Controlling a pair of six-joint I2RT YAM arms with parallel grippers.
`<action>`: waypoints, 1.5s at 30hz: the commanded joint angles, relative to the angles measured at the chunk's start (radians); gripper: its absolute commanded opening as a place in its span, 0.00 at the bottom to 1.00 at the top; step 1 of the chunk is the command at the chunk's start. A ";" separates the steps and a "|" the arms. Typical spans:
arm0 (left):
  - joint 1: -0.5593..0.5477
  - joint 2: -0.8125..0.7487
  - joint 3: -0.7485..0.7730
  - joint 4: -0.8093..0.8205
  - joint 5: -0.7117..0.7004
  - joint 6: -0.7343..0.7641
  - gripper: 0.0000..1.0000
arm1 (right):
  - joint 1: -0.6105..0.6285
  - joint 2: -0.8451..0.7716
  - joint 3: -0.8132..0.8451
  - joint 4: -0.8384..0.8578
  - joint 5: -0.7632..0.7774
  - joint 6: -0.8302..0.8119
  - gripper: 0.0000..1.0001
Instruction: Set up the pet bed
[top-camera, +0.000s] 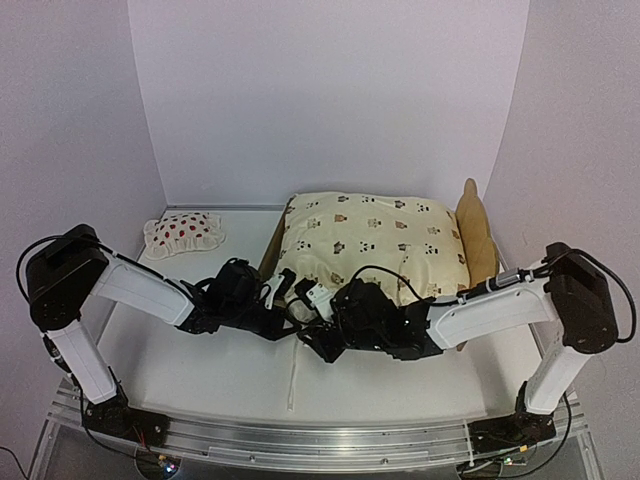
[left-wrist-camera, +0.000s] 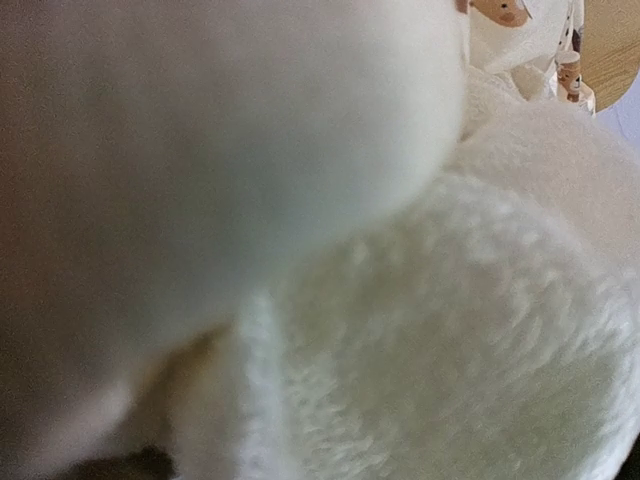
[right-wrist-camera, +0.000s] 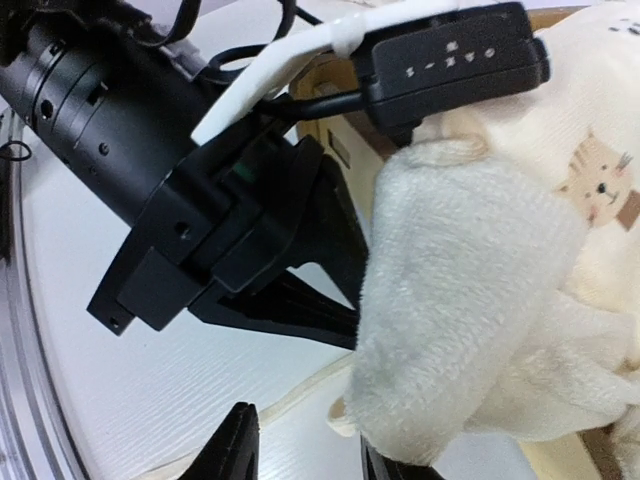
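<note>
Left gripper (right-wrist-camera: 362, 325) clamped shut on a fleecy fold of the cream animal-print cover (top-camera: 370, 235) at the near left corner of the pet bed (top-camera: 478, 232). The right gripper (right-wrist-camera: 310, 455) hovers just beside that fold, jaws parted with nothing between them. The bed stands on the white table (top-camera: 200, 370) just beyond both grippers, the cover draped over most of it. A strawberry pillow (top-camera: 183, 235) lies well to the bed's left.

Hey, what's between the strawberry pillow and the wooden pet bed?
Nothing: between the strawberry pillow and the pet bed there is only bare white tabletop, as the top external view shows.
</note>
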 joint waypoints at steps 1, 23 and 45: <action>0.006 0.015 0.010 0.048 0.026 0.018 0.00 | -0.001 -0.045 0.038 -0.110 0.176 0.011 0.32; 0.007 -0.033 0.023 -0.006 0.027 -0.031 0.00 | -0.021 0.191 0.025 0.171 0.186 -0.196 0.28; 0.007 -0.076 0.037 -0.045 0.058 -0.067 0.00 | -0.043 0.256 -0.120 0.636 0.128 -0.316 0.35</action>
